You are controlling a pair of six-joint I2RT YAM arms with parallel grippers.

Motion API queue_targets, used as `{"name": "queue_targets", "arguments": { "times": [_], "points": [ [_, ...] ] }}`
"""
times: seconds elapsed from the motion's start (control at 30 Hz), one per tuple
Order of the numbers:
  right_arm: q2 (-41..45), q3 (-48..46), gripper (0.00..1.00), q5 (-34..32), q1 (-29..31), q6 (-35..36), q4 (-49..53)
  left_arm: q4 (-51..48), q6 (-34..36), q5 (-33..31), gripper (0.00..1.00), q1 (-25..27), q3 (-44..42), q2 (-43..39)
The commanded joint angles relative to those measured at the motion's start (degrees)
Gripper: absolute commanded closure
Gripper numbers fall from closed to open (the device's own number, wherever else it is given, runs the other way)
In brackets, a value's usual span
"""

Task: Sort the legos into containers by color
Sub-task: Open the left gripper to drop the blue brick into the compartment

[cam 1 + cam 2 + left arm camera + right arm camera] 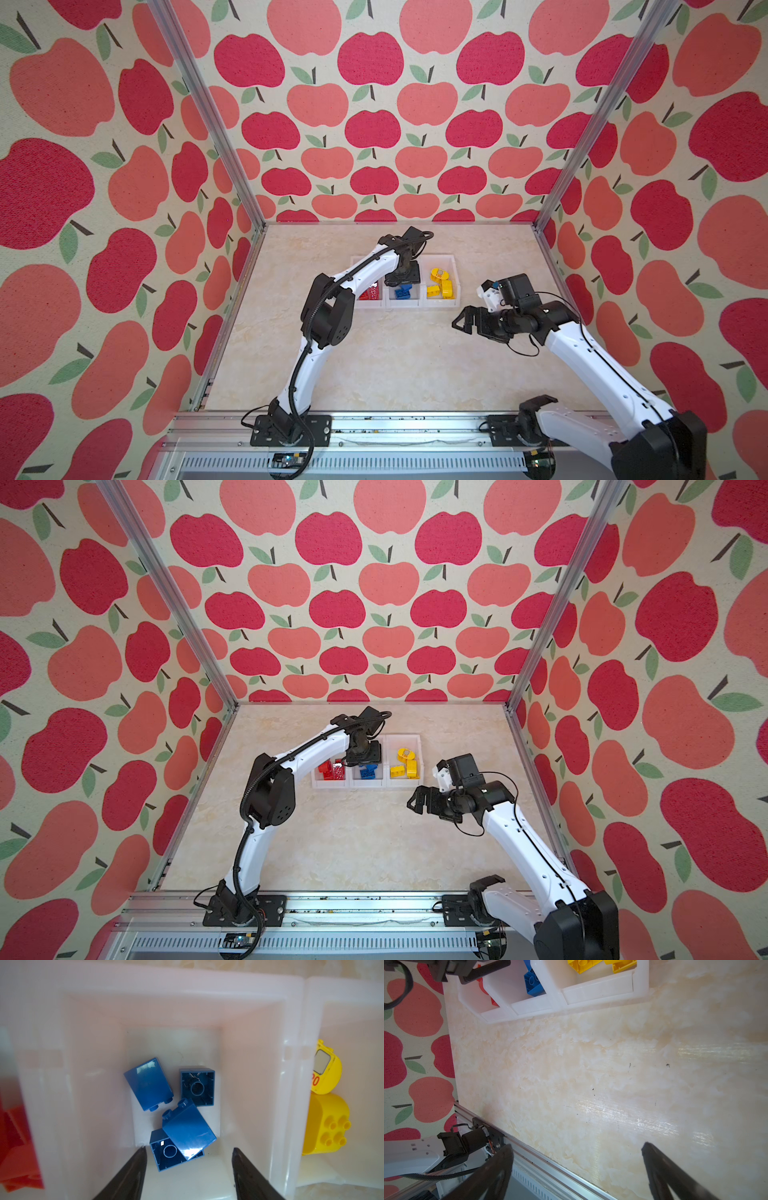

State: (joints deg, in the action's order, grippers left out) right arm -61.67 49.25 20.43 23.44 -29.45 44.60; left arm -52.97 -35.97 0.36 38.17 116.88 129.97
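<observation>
Containers [440, 303]: three joined white translucent bins, far middle of worktop [395, 365]. Red legos [332, 769] are in the left bin. Four glossy blue legos [149, 1084] are in the middle bin, two hollow side up, one leaning on another. Yellow legos [446, 289] are in the right bin, incl. rounded piece [326, 1072] with red numerals. Left claw [189, 1149] over middle bin, jaws apart, holding nothing. Left arm [365, 270] hides part of left bin in a top view. Right claw [577, 1146] wide open over worktop, near the bins.
</observation>
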Motion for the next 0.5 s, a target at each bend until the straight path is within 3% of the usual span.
{"name": "queue_targets", "arguments": {
  "times": [0.0, 0.2, 0.47],
  "points": [
    [-0.6, 2.5, 0.01, -1.5, -0.6, 1.1, 0.6, -0.1, 2.0, -2.6, 0.29, 0.6, -0.8, -5.4],
    [-1.4, 3.8, 0.01, -3.0, -2.0, 3.0, 0.3, 2.4, 3.7, -6.3, 0.24, 1.0, -7.8, -13.8],
    [-3.4, 5.5, 0.01, -5.6, -6.3, 7.1, -2.1, 11.1, 6.3, -12.5, 0.13, 0.0, -28.5, -32.3]
  ]
}}
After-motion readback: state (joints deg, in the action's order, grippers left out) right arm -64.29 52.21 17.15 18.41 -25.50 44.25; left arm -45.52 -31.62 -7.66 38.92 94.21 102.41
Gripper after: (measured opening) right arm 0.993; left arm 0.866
